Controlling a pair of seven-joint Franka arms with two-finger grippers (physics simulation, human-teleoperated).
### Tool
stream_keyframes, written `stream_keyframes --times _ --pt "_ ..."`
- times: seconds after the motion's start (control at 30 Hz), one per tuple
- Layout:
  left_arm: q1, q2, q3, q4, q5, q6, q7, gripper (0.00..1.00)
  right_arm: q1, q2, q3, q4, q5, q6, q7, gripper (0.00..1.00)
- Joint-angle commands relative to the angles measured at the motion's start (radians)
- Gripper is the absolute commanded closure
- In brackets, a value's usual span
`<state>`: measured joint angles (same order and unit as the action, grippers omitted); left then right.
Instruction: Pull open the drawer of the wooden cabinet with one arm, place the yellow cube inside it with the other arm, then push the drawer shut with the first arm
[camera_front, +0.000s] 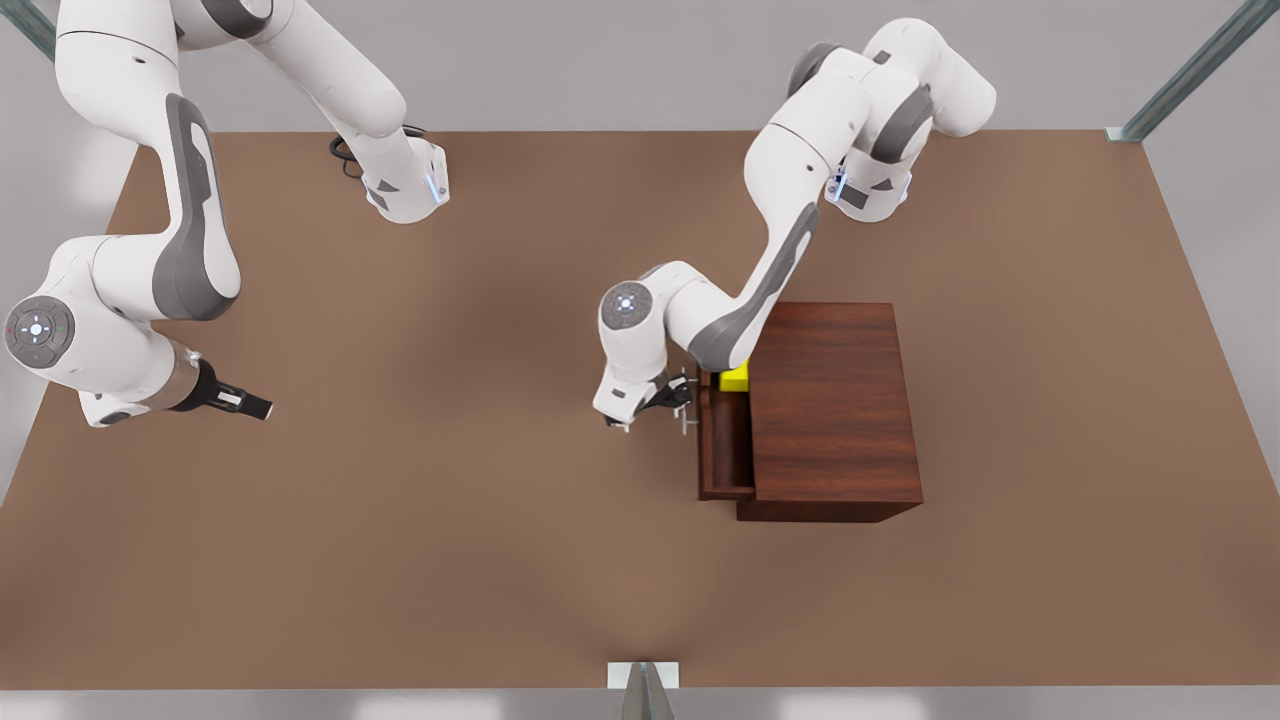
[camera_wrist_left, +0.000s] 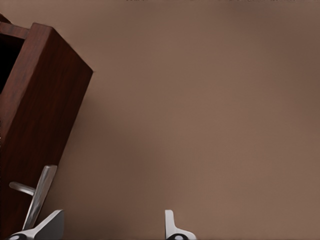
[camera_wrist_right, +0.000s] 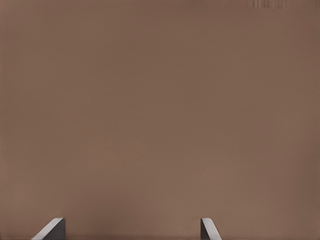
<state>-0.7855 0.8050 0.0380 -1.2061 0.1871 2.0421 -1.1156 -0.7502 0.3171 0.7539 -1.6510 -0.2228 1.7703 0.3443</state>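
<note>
**Drawer Partly Out, Cube Inside, Pincer by the Handle**

Stood on the brown desk (camera_front: 500, 560), toward the front view's right: the wooden cabinet (camera_front: 835, 400), flat top plain and bare. Jutted from its left face, partly pulled out: the drawer (camera_front: 725, 450), front panel turned toward the middle of the desk. Sat inside the drawer at its far end, half tucked under the arm's elbow and hard against the cabinet's edge: the yellow cube (camera_front: 735, 378).

Hovered just beside the drawer front: the left pincer (camera_front: 683, 392), level with the thin silver handle (camera_front: 686, 405). Showed in the left wrist view with fingers spread apart (camera_wrist_left: 172, 227), nothing held between them; one fingertip lay close against the handle (camera_wrist_left: 40, 192), though contact could not be told. Rose beside it in that same view, the reddish-brown drawer front (camera_wrist_left: 45, 115).

Waited well apart over bare desk at the front view's left: the right pincer (camera_front: 255, 405), pointed toward the middle. Appeared in the right wrist view with fingers wide apart (camera_wrist_right: 210, 229) and empty, plain brown desk (camera_wrist_right: 160, 115) beneath.
</note>
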Motion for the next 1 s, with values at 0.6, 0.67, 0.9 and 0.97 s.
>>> stream_keyframes --times 0.6,0.67,0.9,0.97 --pt "0.078 -0.067 0.006 -0.099 -0.014 -0.022 -0.018 0.0 0.0 -0.001 0.001 0.0 0.0 -0.002 -0.064 0.0" --pt "0.088 -0.069 0.006 -0.101 -0.014 -0.031 -0.017 0.0 0.0 -0.001 0.001 0.0 0.0 0.0 -0.064 0.0" --pt "0.098 -0.067 0.008 -0.101 -0.012 -0.036 -0.017 0.0 0.0 -0.001 0.001 0.0 0.0 -0.005 -0.065 0.0" --pt "0.095 -0.105 0.002 -0.082 -0.026 -0.074 -0.042 0.0 0.0 -0.001 0.001 0.0 0.0 -0.008 -0.064 0.0"
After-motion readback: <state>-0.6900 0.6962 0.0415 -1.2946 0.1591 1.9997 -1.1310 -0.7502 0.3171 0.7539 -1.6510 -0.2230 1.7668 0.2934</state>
